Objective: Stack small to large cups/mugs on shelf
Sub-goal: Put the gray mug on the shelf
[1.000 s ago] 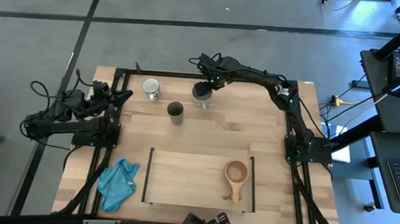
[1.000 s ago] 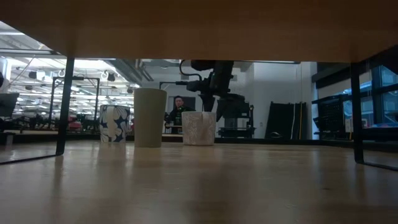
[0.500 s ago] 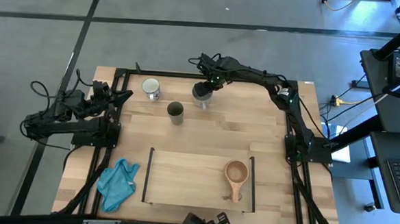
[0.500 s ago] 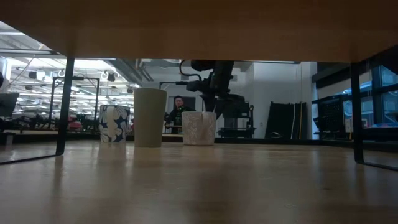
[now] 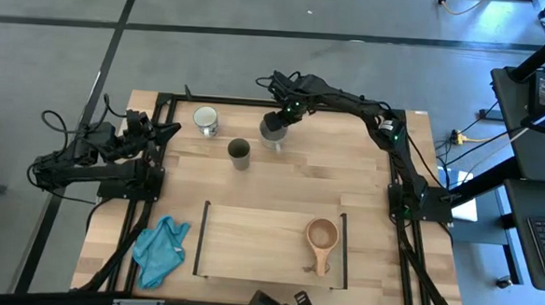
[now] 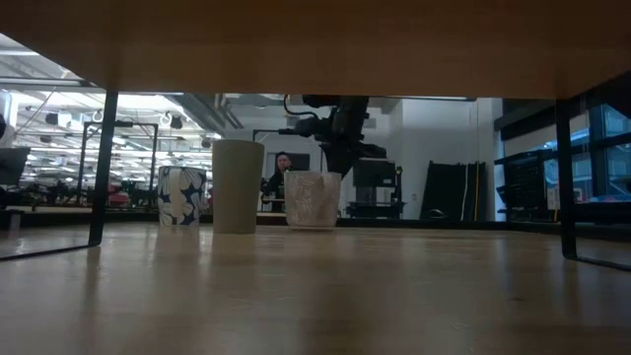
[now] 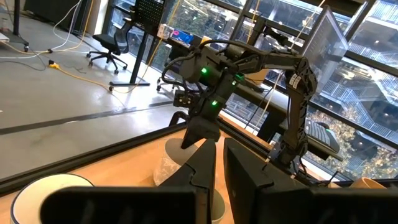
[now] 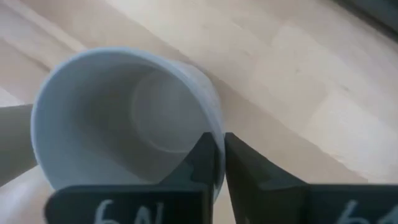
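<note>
Grey mug sits at the table's far edge, its rim pinched between the right gripper fingers; such a thin grip could let it tilt or slip when lifted. Left gripper waits, nearly closed.

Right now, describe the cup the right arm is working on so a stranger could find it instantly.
Start at the tabletop's far edge, where three cups stand. The grey mug is the one nearest the right arm, with the right tool pinching its rim. Unlike the white mug and the dark olive-green cup, it is pale grey and held.
</note>
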